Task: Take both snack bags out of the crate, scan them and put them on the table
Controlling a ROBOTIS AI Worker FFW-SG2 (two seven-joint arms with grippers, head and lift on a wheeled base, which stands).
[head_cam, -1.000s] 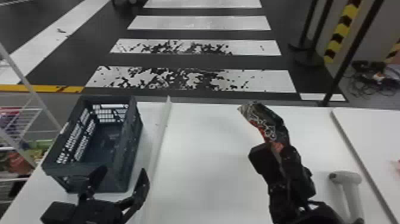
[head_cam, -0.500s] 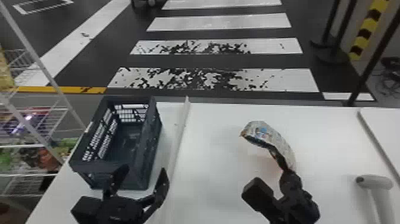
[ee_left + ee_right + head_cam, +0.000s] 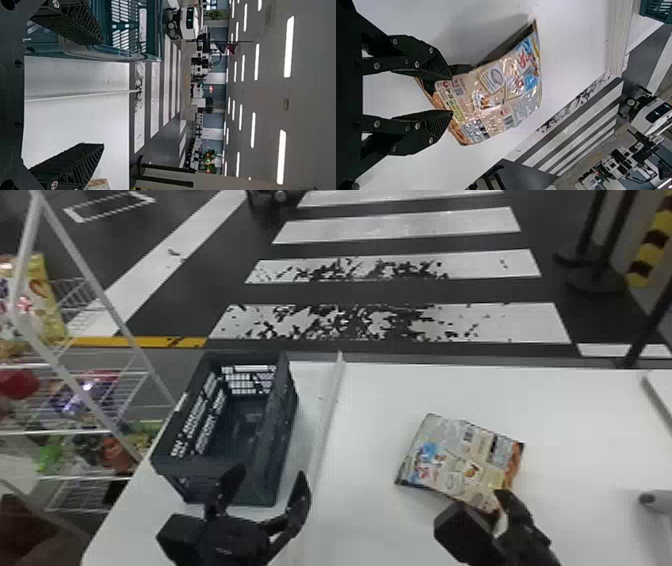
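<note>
Shiny beige printed snack bag (image 3: 460,462) lay just ahead of the right black two-fingered claw (image 3: 451,94), fingers spread, bag's near end by the tips; left claw (image 3: 267,474), also spread, farther off

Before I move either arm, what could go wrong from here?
The right gripper has its open fingers on either side of the snack bag's near end, so backing away could snag or drag the bag.

The left gripper hovers close by the near end of the crate; a sideways or forward move might knock the crate.
</note>
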